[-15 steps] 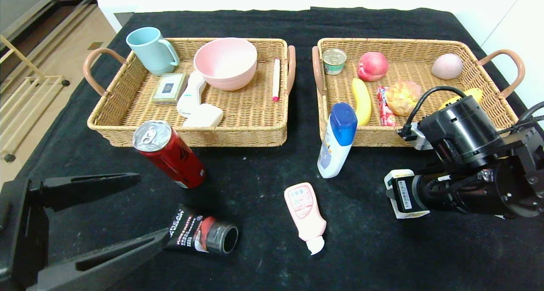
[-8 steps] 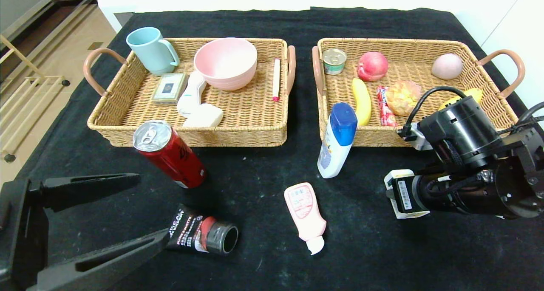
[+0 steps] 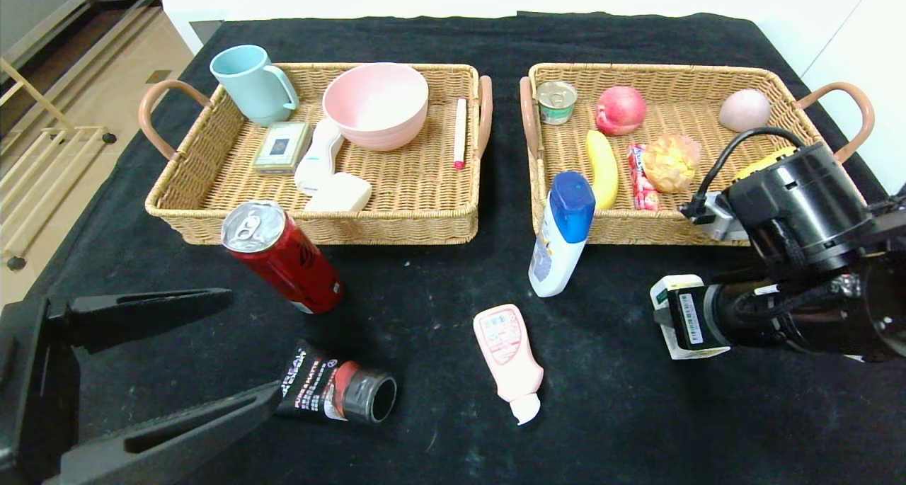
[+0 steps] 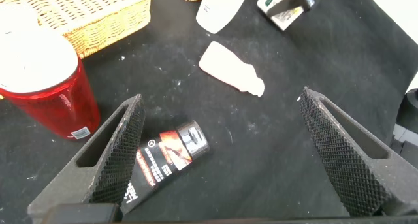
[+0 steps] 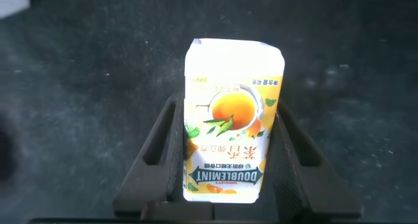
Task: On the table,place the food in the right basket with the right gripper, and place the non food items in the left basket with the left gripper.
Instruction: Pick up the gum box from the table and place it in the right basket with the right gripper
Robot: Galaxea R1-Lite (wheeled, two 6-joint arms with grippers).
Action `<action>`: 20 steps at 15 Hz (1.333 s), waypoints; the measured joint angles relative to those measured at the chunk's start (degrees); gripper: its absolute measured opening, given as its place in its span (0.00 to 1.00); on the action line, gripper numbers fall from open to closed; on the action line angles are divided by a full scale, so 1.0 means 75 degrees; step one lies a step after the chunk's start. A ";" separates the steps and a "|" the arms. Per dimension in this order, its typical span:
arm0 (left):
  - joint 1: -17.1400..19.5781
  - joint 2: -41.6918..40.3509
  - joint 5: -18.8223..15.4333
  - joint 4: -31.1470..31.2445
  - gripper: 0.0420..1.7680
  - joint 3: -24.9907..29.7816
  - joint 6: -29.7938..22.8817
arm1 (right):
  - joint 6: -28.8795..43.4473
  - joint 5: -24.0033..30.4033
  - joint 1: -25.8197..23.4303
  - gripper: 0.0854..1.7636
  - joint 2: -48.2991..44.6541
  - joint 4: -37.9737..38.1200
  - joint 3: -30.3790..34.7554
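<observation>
Right wrist view shows you the right gripper [image 5: 225,162] pinching the juice carton [image 5: 228,132] above the table [image 5: 78,119], near the right basket [image 3: 708,223]. Your left gripper [image 4: 222,152] hangs spread over the black tube [image 4: 166,160].

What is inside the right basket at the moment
The right basket holds a small tin, a red apple, a banana, a red snack packet, a crinkly yellow item and a pale round fruit. The right arm covers its near right corner.
</observation>
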 joint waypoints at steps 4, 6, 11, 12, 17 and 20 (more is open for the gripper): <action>0.0000 -0.0002 0.0000 0.0000 0.97 0.0007 0.0000 | -0.0015 0.0024 -0.0018 0.43 -0.0621 0.0312 -0.0109; 0.0000 -0.0002 0.0000 0.0000 0.97 0.0008 0.0000 | -0.0070 0.0024 -0.0128 0.43 -0.0922 0.0405 -0.0228; 0.0000 -0.0002 0.0000 0.0000 0.97 0.0011 0.0000 | -0.0195 0.0010 -0.0606 0.43 -0.1149 0.0627 -0.1180; 0.0000 -0.0002 0.0003 0.0000 0.97 0.0011 0.0000 | -0.0203 -0.0005 -0.0679 0.43 -0.1094 0.0610 -0.1419; 0.0000 -0.0063 0.0000 0.0003 0.97 0.0000 0.0000 | -0.0372 -0.0041 -0.1250 0.43 -0.0580 -0.0154 -0.2206; 0.0010 -0.0096 0.0000 -0.0003 0.97 -0.0037 -0.0005 | -0.0460 -0.0044 -0.1606 0.43 -0.0176 -0.0709 -0.2513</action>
